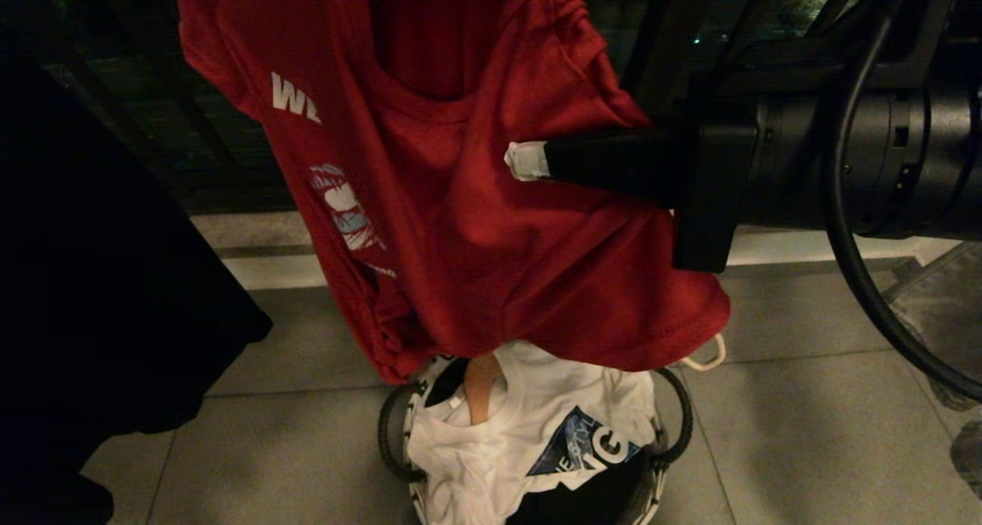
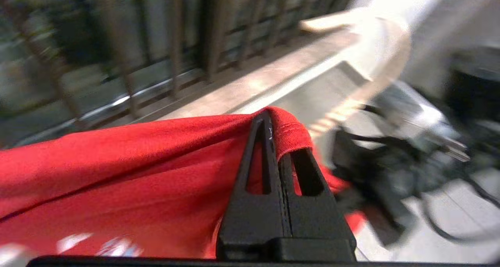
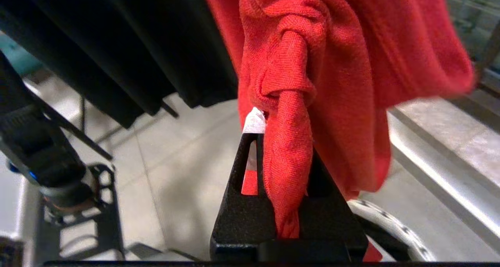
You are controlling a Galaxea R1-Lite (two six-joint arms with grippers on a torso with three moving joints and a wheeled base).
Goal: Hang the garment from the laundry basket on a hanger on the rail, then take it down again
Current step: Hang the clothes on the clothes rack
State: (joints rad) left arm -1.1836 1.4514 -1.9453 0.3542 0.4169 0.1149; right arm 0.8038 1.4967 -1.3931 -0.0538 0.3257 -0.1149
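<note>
- My left gripper (image 2: 273,120) is clamped tight on a hemmed edge of the red T-shirt (image 1: 476,203); the fabric folds over my fingertips and stretches away in a taut sheet beside them.
- My right gripper (image 1: 525,160) reaches in level from the right, pinched shut on a bunched, twisted roll of the same shirt, with a scrap of white showing at the fingertip.
- The shirt hangs in the air between my two grips, neck opening facing me, its lower hem drooping to just above the laundry basket (image 1: 675,417).
- The basket sits on the tile floor (image 1: 805,433) below my right gripper, a white T-shirt (image 1: 529,425) heaped inside it.
- Open tile lies either side of the basket; dark hanging cloth (image 3: 129,52) crowds the left, a railing (image 2: 172,44) stands beyond the shirt.
</note>
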